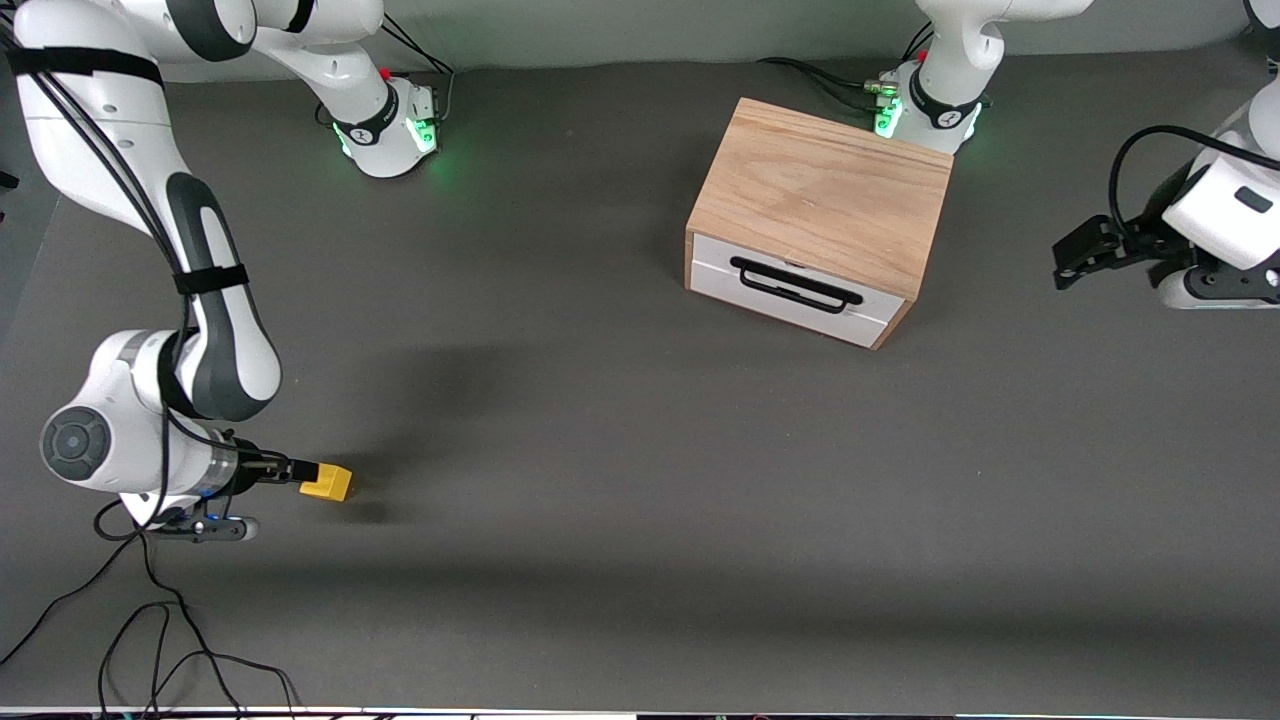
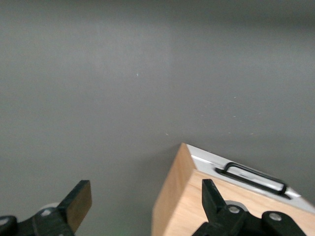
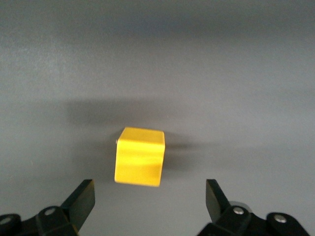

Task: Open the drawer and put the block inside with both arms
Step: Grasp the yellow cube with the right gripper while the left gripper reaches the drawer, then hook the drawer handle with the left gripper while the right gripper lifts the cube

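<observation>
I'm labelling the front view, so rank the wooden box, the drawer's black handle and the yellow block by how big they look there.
1. Wooden box, largest by far.
2. Drawer handle, a long thin bar.
3. Yellow block, smallest, though it lies nearer the front camera, just ahead of the right gripper.

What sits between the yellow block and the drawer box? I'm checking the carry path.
Nothing: in the front view only bare grey table lies between the block and the drawer box.
</observation>
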`<state>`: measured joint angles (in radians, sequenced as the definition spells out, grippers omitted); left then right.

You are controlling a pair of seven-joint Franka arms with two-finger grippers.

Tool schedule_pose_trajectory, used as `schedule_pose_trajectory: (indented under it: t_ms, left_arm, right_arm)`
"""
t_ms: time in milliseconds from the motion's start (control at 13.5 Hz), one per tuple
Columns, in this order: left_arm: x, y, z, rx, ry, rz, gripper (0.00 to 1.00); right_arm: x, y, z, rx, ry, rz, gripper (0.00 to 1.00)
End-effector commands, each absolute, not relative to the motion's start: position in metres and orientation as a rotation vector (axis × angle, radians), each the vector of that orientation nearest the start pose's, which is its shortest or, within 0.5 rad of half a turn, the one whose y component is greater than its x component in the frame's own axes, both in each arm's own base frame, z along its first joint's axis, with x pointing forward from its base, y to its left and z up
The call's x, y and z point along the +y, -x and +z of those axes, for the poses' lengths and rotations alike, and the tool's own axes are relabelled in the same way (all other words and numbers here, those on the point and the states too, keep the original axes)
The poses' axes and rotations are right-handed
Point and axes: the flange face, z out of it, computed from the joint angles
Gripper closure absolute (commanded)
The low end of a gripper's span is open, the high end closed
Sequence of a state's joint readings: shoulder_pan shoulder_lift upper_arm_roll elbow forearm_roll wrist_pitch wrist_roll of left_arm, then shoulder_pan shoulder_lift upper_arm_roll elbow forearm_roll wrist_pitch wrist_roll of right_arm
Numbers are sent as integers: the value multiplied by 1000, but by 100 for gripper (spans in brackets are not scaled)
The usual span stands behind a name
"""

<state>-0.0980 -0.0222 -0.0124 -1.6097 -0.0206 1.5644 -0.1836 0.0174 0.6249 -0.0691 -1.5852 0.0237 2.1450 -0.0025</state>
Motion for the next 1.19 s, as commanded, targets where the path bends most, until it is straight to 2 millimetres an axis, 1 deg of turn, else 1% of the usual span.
schedule_pose_trajectory:
  t_ms: [0, 74, 223, 371, 445, 520, 594, 742, 891, 965, 1039, 1114]
  left_arm:
    - [-73, -535, 622, -367, 3155, 90, 0]
    - [-85, -534, 619, -451, 3139, 103, 0]
    - [-111, -533, 611, -657, 3088, 137, 0]
    - [-153, -533, 594, -894, 3023, 192, 0]
    - [-177, -533, 581, -1017, 2973, 222, 0]
    - [-199, -535, 571, -1121, 2937, 221, 0]
    - [-220, -537, 560, -1219, 2903, 217, 0]
    - [-261, -543, 527, -1416, 2815, 225, 0]
    - [-301, -544, 486, -1569, 2704, 243, 0]
    - [-314, -547, 466, -1617, 2662, 260, 0]
    - [-324, -546, 449, -1625, 2652, 268, 0]
    - [-326, -547, 438, -1619, 2648, 275, 0]
  right_arm:
    - [-19, -697, 235, 96, 3147, 20, 0]
    - [-18, -698, 219, 94, 3148, 5, 0]
    - [-17, -696, 215, 93, 3147, 12, 0]
    - [-18, -695, 213, 96, 3147, 12, 0]
    - [-18, -691, 209, 108, 3139, 24, 0]
    - [-17, -685, 203, 146, 3111, -8, 0]
    - [-17, -676, 193, 158, 3108, -18, 0]
    - [-17, -671, 193, 165, 3105, -23, 0]
    - [-17, -671, 192, 165, 3105, -21, 0]
    - [-17, -671, 192, 165, 3105, -18, 0]
    - [-17, -671, 192, 163, 3105, -18, 5]
    - [-17, -672, 193, 158, 3105, -21, 28]
